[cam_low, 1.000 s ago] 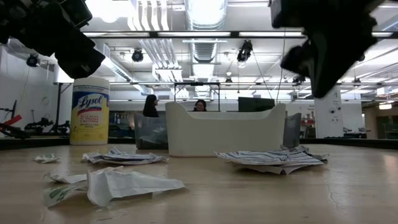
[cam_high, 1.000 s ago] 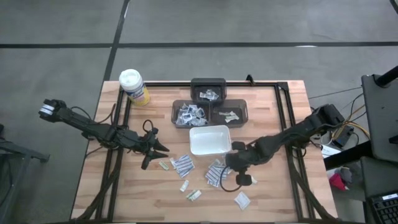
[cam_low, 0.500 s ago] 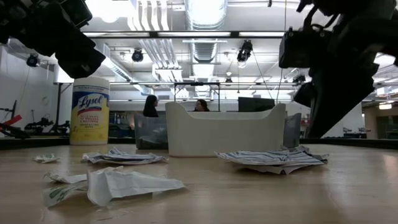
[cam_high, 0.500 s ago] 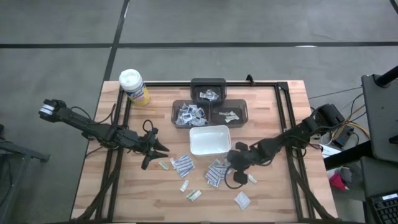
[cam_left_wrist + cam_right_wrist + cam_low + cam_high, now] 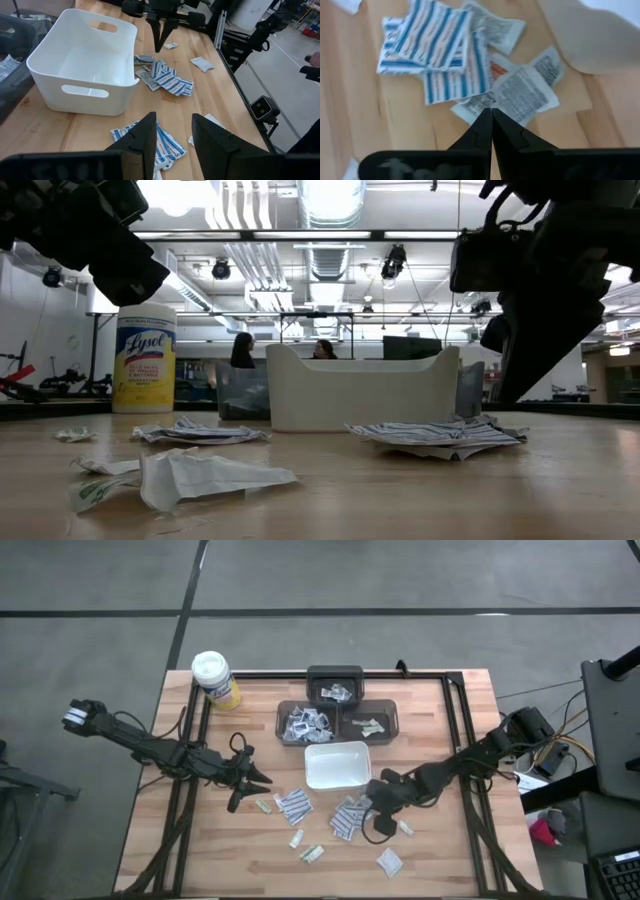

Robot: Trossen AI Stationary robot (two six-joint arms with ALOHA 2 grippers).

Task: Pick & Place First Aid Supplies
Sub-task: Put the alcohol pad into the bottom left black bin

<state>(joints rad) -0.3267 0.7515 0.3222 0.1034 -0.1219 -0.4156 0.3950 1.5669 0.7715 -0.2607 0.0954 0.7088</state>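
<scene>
The first aid supplies are small flat packets scattered on the wooden table. One pile [image 5: 348, 818] [image 5: 470, 65] lies just in front of the white tray [image 5: 337, 764]. Another pile [image 5: 293, 805] [image 5: 160, 145] lies to its left, and single packets [image 5: 388, 860] lie nearer the front edge. My right gripper [image 5: 366, 810] [image 5: 491, 111] is shut and slants down at the first pile's right edge. My left gripper [image 5: 262, 780] [image 5: 173, 120] hangs open above the table, left of the second pile, with nothing between its fingers. My right gripper's shut fingertips [image 5: 487, 120] stand at the edge of a grey printed packet [image 5: 525, 92] in the pile, coming from above at a slant. I cannot tell whether they touch it.
Three dark bins [image 5: 338, 685] [image 5: 305, 723] [image 5: 368, 723] holding packets stand behind the white tray. A yellow canister with a white lid [image 5: 215, 678] [image 5: 145, 360] stands at the far left corner. A black frame runs along the table's edges. People show in the room beyond.
My right gripper has sunk toward the pile in front of the white tray and rolled about its own axis, staying shut; over the last half second it has kept still. No packet has moved.
</scene>
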